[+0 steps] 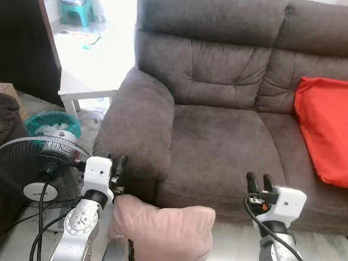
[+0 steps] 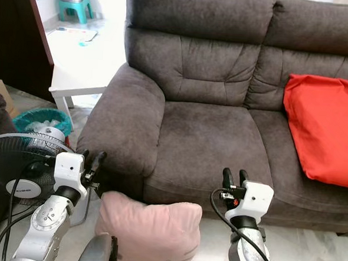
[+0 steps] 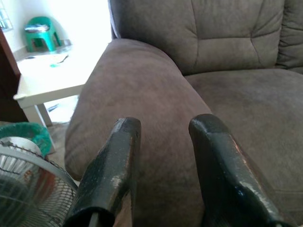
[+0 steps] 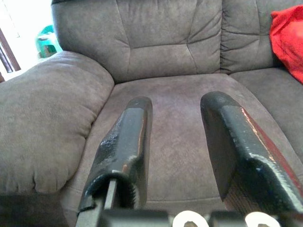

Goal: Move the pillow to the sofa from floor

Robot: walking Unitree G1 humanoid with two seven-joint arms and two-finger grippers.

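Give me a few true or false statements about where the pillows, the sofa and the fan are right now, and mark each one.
1. The pink pillow lies on the sofa seat. False: it sits low in front of the sofa, between the arms.
2. A red pillow rests on the sofa's right side. True.
3. The left gripper is shut on the pink pillow. False: its fingers are open, holding nothing.
4. A fan stands left of the sofa. True.
5. The right gripper is open. True.

- Head cameras look forward and down at the sofa (image 1: 221, 127).
- Each wrist camera looks along its fingers (image 3: 113, 165), close to the same sofa seat.
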